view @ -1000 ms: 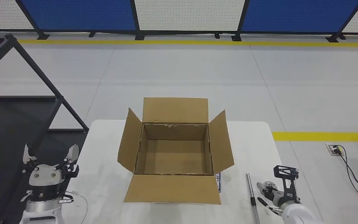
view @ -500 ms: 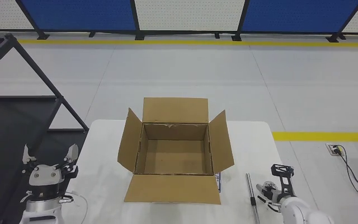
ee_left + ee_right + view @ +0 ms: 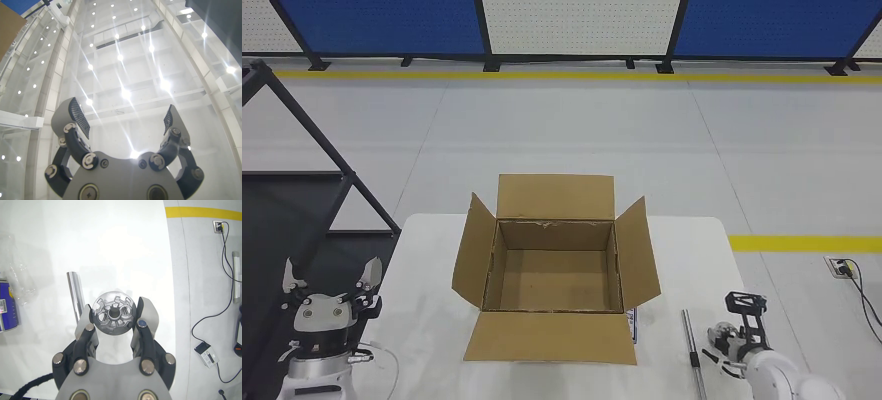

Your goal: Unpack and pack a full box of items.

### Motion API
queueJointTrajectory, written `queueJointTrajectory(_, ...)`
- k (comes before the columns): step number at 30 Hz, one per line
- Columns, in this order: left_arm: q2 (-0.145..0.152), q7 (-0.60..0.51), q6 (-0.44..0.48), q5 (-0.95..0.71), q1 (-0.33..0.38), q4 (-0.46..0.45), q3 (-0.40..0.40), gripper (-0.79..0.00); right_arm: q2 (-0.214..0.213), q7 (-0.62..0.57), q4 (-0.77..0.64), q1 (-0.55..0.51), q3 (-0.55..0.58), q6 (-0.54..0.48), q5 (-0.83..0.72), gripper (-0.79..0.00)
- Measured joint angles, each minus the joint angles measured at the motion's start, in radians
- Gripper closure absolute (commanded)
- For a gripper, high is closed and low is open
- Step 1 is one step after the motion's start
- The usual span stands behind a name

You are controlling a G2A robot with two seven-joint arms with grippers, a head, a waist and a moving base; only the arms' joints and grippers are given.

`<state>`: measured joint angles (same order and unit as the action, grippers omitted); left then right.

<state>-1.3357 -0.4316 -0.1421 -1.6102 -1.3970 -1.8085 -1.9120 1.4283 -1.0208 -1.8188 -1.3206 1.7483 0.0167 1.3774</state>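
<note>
At the tabletop's (image 3: 113, 247) right edge: disc (image 3: 113, 313), metal, slotted, with a centre bore. It is clamped by its rim in the right claw (image 3: 114, 311), one pad on each side. Whether it rests on the tabletop or hangs just above cannot be told.

- Risk, grip: the pads meet a curved metal rim at two narrow spots, so the disc may pivot or slide out under its own weight. So near the edge, a drop could reach the floor.
- Rod (image 3: 75, 294): lies just beside the claw's finger. A sideways start would likely nudge it, and it may roll.
- Can (image 3: 6, 306) and plastic bag (image 3: 20, 275): lie farther in, between disc and box, so a low carry may clip them.
- Box (image 3: 552, 338): mid-tabletop, empty, flaps out. The raised right flap stands in the direct path and could be snagged.
- Left claw (image 3: 122, 111): fingers apart, holding nothing, aimed at the ceiling, well apart from the box.
</note>
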Motion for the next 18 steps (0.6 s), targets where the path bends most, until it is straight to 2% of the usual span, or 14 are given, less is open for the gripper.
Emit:
queueJointTrajectory(6,0.000,0.000,0.000,0.000,0.000,0.000,0.000,-0.785,-0.005,0.028,-0.115,-0.044,0.008,-0.011,-0.037,0.000)
queueJointTrajectory(13,0.000,0.000,0.000,0.000,0.000,0.000,0.000,-0.785,-0.004,0.081,-0.406,-0.149,-0.021,-0.033,-0.143,0.000)
queueJointTrajectory(18,0.000,0.000,0.000,0.000,0.000,0.000,0.000,-0.785,-0.002,0.141,-0.533,-0.212,-0.071,-0.029,-0.213,0.000)
